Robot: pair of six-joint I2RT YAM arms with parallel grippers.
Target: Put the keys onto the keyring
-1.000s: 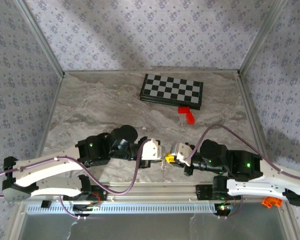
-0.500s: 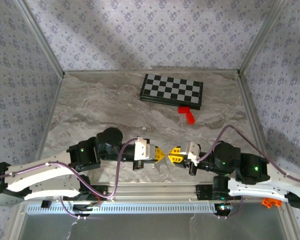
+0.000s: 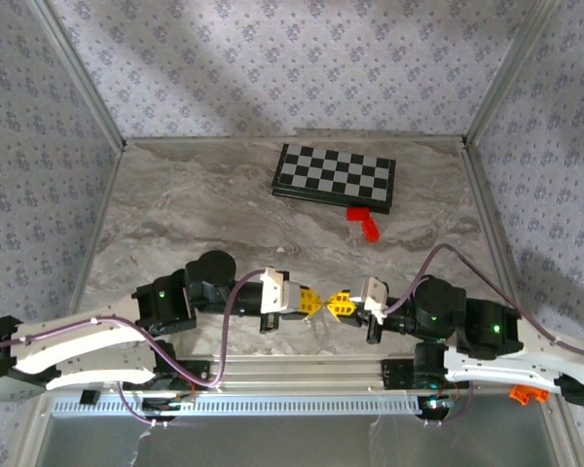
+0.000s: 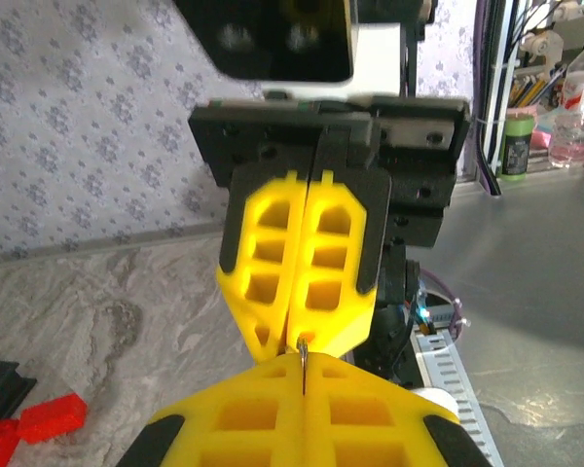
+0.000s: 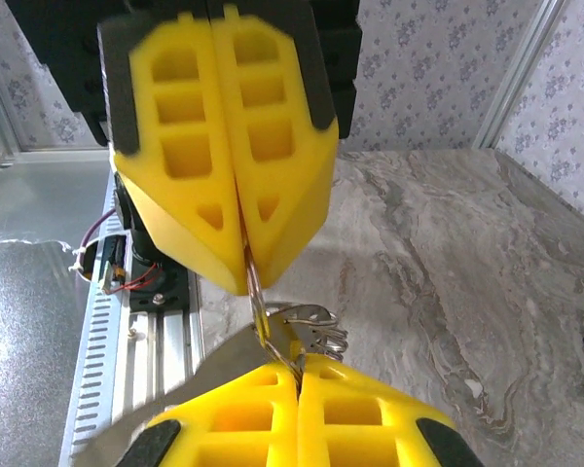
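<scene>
High over the near edge of the table (image 3: 224,209), the left gripper (image 3: 309,301) and right gripper (image 3: 343,304) sit nose to nose, tips all but touching. Both sets of yellow pads are squeezed tight. The right wrist view shows the keyring (image 5: 257,288) as a thin wire running from one seam straight into the other, so its line lies left-right between the tips. A clump of silvery loops sits just beside the right pads.

The key can't be picked out for sure. A pale flat strip (image 5: 204,375) poking out by those pads might be its blade.

Neither arm is nearer, since both are on the wire. The metal rail (image 3: 302,365) crowds the near side. There's plenty of room toward the far chessboard (image 3: 335,178) and red block (image 3: 367,223).
</scene>
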